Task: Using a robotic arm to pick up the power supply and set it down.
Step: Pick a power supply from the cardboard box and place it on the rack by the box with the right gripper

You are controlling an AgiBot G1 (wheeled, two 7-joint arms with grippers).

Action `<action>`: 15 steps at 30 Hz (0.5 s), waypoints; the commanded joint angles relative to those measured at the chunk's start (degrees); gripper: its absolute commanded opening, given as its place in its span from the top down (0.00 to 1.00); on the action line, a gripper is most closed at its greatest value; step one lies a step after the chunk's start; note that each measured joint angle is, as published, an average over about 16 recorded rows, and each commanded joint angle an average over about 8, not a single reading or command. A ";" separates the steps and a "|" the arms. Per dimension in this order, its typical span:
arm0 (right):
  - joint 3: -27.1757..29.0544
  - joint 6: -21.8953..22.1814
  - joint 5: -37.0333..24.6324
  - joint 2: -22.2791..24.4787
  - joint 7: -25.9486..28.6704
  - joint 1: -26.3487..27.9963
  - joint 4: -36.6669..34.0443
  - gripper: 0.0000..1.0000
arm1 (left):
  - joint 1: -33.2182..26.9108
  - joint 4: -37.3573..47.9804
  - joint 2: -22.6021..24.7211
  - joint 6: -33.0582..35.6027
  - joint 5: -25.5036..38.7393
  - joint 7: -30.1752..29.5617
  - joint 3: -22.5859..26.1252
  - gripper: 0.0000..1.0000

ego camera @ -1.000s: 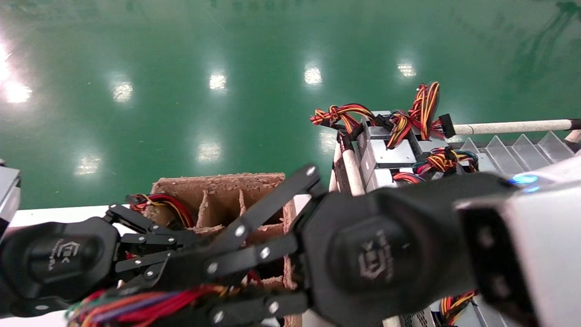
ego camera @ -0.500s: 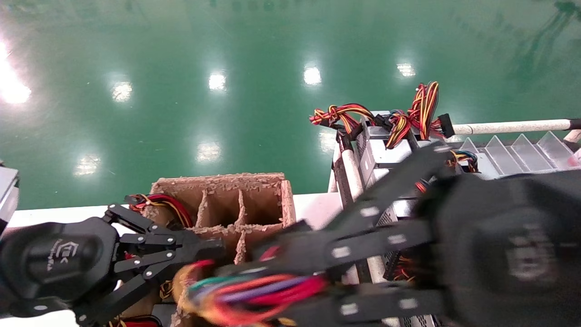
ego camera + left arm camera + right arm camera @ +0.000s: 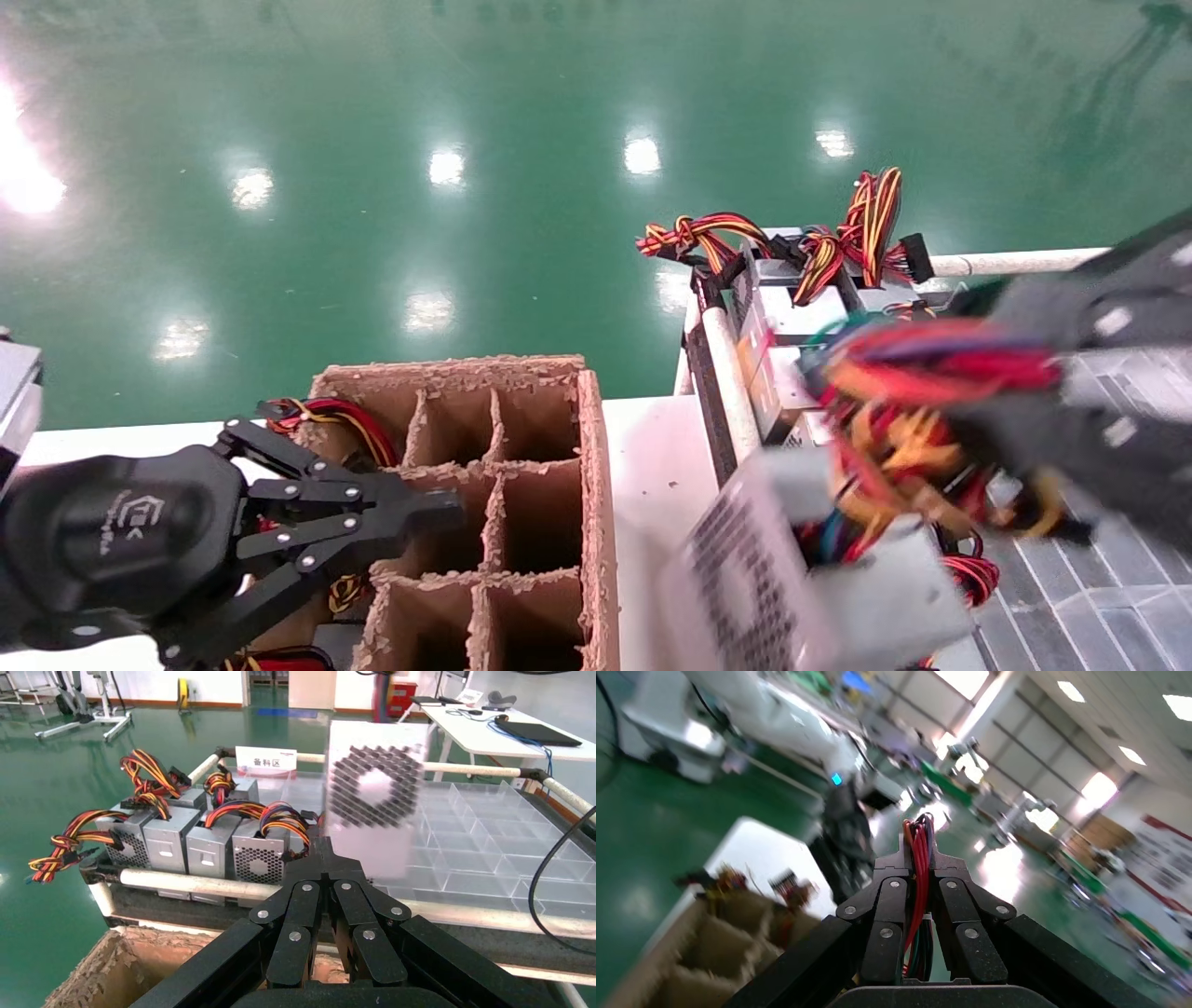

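Green glossy floor (image 3: 391,186) fills the background beyond a white table (image 3: 652,447). On the table stands a cardboard divider box (image 3: 521,466); to its right, a rack (image 3: 722,373) holds a row of supply units (image 3: 792,317) beside clear trays (image 3: 1080,308).

The right gripper (image 3: 978,391) is clamped on the wire bundle (image 3: 919,874) only. The power supply (image 3: 801,578) hangs below it in the air, tilted, between the box and the rack.

Risks:
- Wires may slip through the fingers, dropping the unit.
- The hanging unit may swing against the rack rail or the stored units.

The left gripper (image 3: 438,511) is closed and empty, over the box.

Not determinable: the supply's lower edge is cut off in the head view, motion blur obscures its outline, and the intended set-down place is unclear.
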 commanded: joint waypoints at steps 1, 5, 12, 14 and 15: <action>0.56 -0.17 -1.01 2.13 0.88 1.58 -0.43 1.00 | 0.00 0.00 0.00 0.00 0.00 0.00 0.00 1.00; 1.58 -0.60 -3.92 5.46 2.78 4.89 -2.25 1.00 | 0.00 0.00 0.00 0.00 0.00 0.00 0.00 1.00; 2.42 -1.25 -9.24 10.66 5.04 9.06 -5.49 1.00 | 0.00 0.00 0.00 0.00 0.00 0.00 0.00 1.00; 2.32 -1.38 -10.71 12.29 5.45 9.67 -6.56 1.00 | 0.00 0.00 0.00 0.00 0.00 0.00 0.00 1.00; 2.22 -1.44 -11.36 13.08 5.58 9.86 -7.09 1.00 | 0.00 0.00 0.00 0.00 0.00 0.00 0.00 1.00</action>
